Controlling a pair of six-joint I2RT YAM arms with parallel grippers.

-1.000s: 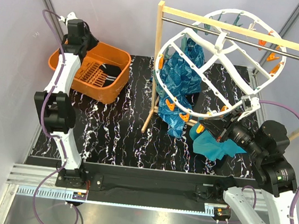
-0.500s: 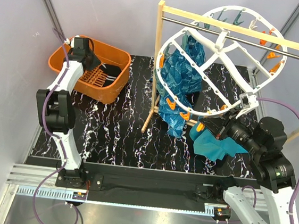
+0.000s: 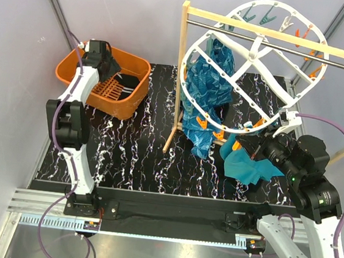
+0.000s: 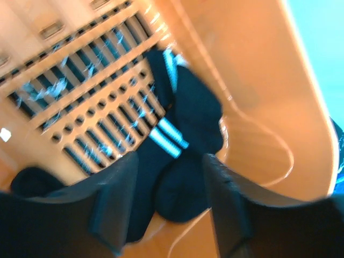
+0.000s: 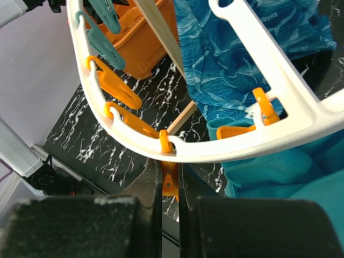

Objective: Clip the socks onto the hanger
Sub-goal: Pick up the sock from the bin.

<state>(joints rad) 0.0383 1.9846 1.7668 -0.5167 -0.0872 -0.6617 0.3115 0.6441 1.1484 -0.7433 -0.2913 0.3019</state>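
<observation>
left end effector lowered over socks | hanger tipped higher

Left gripper spread wide, pitched down; right gripper seemingly pinched nearly closed.

Black tabletop veined in white (marble look), pale lilac walls on three sides. A wooden rack stands mid-table.

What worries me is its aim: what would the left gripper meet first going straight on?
Probably the small black white-striped socks ahead between the left gripper's open fingers, on the orange plastic basket's floor; depth unclear.
</observation>
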